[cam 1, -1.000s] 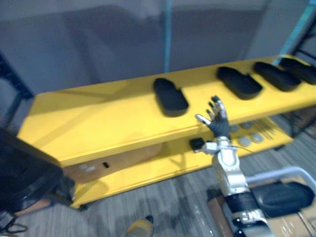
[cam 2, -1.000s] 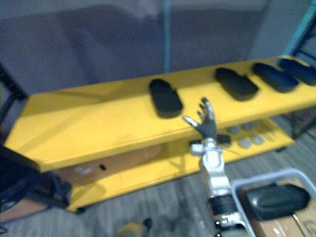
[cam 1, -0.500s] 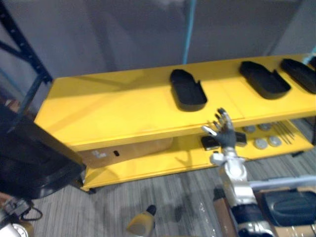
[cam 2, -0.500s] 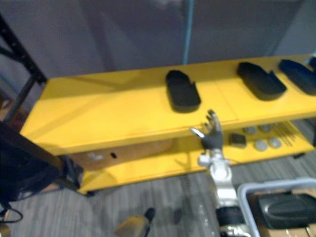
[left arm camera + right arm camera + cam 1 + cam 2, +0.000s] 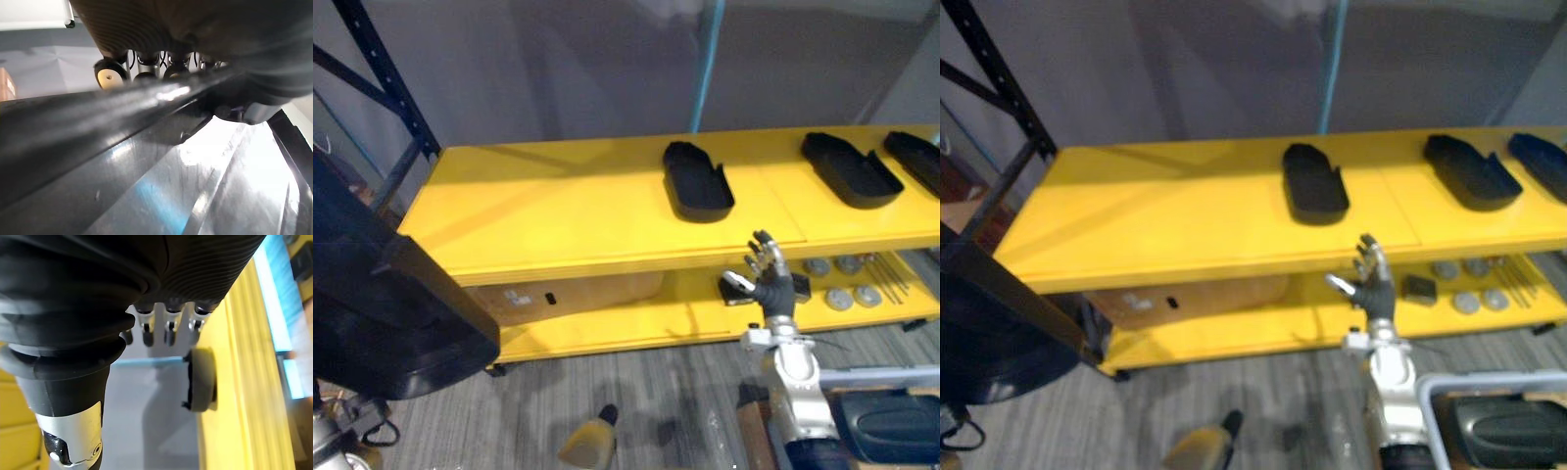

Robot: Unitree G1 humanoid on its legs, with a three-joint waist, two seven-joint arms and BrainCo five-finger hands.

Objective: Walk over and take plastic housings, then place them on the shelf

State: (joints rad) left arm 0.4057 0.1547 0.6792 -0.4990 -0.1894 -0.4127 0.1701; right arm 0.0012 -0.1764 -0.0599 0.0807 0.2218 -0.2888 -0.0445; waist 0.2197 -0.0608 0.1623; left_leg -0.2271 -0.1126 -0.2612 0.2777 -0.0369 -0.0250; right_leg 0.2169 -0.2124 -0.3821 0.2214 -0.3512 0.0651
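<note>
- Three plastic housings (image 5: 698, 181) lie spaced along the yellow shelf (image 5: 548, 220), leaving bare room at its left end;
- right hand (image 5: 770, 282) hovers spread and empty before the shelf edge;
- left hand (image 5: 142, 24) sits against another black housing (image 5: 382, 304), seemingly carrying it; grip I cannot tell.

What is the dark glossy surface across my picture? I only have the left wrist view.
Observer: A large black housing, close against the left hand, at the robot's left before the yellow shelf.
Operator: Anything on that shelf?
Observer: Three black housings lie on its top level.
Operator: And the other hand?
Observer: The right hand is raised in front of the shelf, fingers straight, holding nothing.
</note>
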